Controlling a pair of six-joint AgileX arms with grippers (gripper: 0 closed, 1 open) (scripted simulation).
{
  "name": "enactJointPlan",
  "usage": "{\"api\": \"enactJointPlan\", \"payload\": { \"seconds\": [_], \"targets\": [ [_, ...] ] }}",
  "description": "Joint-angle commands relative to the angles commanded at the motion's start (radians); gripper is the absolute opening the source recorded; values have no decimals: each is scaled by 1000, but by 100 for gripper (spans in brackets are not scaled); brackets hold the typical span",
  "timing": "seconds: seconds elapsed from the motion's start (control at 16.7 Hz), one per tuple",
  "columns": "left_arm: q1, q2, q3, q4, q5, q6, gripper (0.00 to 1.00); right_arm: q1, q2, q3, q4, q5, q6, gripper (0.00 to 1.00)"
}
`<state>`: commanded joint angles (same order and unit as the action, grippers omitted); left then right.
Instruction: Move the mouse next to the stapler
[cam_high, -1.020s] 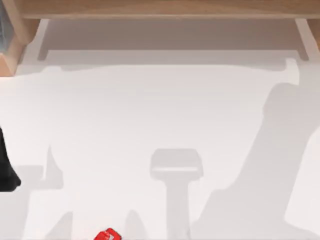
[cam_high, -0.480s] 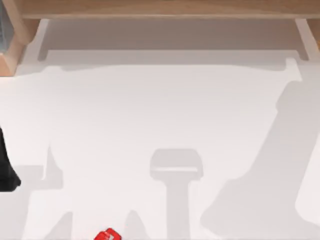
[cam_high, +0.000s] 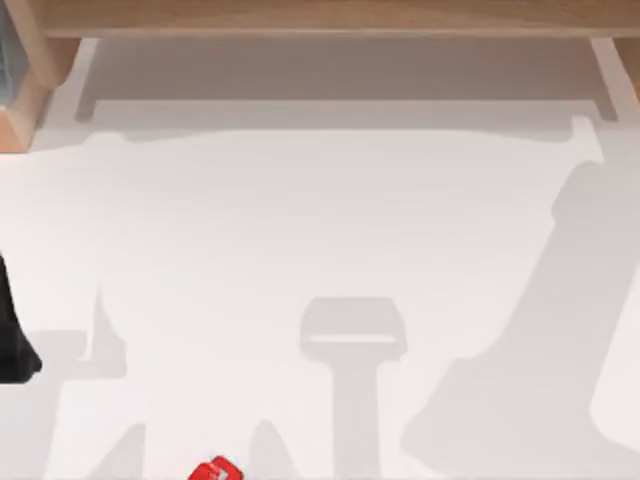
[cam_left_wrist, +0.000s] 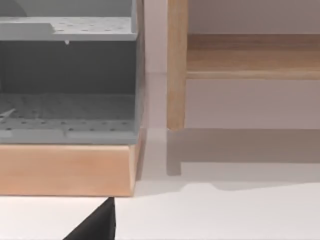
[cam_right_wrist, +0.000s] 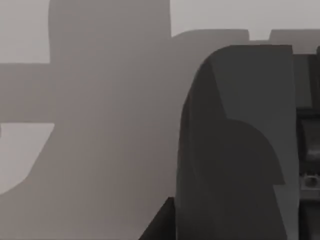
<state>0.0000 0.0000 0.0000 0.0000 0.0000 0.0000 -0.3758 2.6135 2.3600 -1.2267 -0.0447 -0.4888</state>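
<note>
mouse and stapler cannot be told apart here; a red thing sits at the white worktop near edge. left arm idles at left. claw state cannot be told. best to locate the mouse before reaching.

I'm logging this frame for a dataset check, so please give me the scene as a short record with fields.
surface: white table, crossed by arm shadows
red object: at the table's near edge, left of centre; cut off, identity unclear
left arm: dark part at the table's left edge
back: wooden shelf
left wrist view: grey perforated tray on a wooden base
right wrist view: dark grey object close up, in shadow
</note>
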Motion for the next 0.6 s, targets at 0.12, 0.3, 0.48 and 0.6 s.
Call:
{"api": "enactJointPlan", "payload": {
  "seconds": [0.12, 0.3, 0.48, 0.6],
  "targets": [
    [0, 0, 0, 0, 0, 0, 100, 0, 0, 0, 0, 0, 0, 17],
    [0, 0, 0, 0, 0, 0, 100, 0, 0, 0, 0, 0, 0, 0],
    [0, 0, 0, 0, 0, 0, 100, 0, 0, 0, 0, 0, 0, 0],
    [0, 0, 0, 0, 0, 0, 100, 0, 0, 0, 0, 0, 0, 0]
  ]
}}
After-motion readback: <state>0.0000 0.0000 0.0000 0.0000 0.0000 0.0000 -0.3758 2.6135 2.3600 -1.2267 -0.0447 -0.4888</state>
